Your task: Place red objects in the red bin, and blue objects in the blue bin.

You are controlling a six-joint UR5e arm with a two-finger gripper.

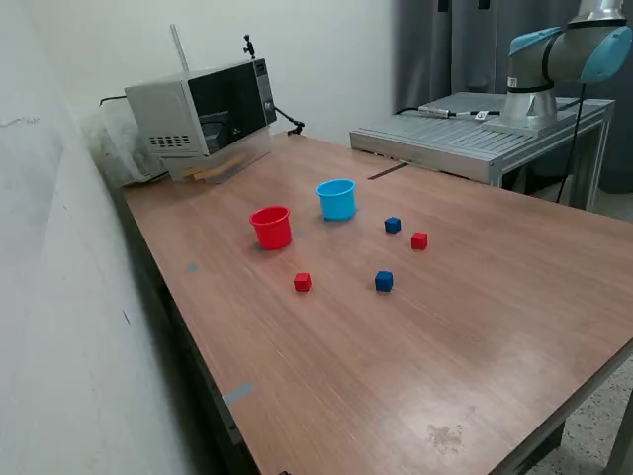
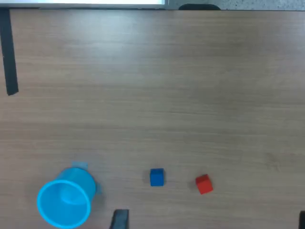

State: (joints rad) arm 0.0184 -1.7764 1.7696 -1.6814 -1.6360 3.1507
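In the exterior view a red cup (image 1: 271, 227) and a light blue cup (image 1: 336, 199) stand upright on the wooden table (image 1: 415, 356). One dark blue cube (image 1: 393, 225) and one red cube (image 1: 419, 240) lie toward the exterior view's right of the cups. A second red cube (image 1: 302, 282) and second blue cube (image 1: 384, 281) lie nearer the camera. The wrist view shows the blue cup (image 2: 66, 201), a blue cube (image 2: 157, 176) and a red cube (image 2: 204, 184) from high above. Only two dark fingertips (image 2: 120, 219) of my gripper (image 2: 211, 222) show, far apart and empty.
A microwave (image 1: 203, 107) stands at the table's back corner by the wall. The arm's base (image 1: 539, 79) sits on a metal platform (image 1: 475, 129) at the back right. A dark strip (image 2: 8, 52) lies on the table in the wrist view.
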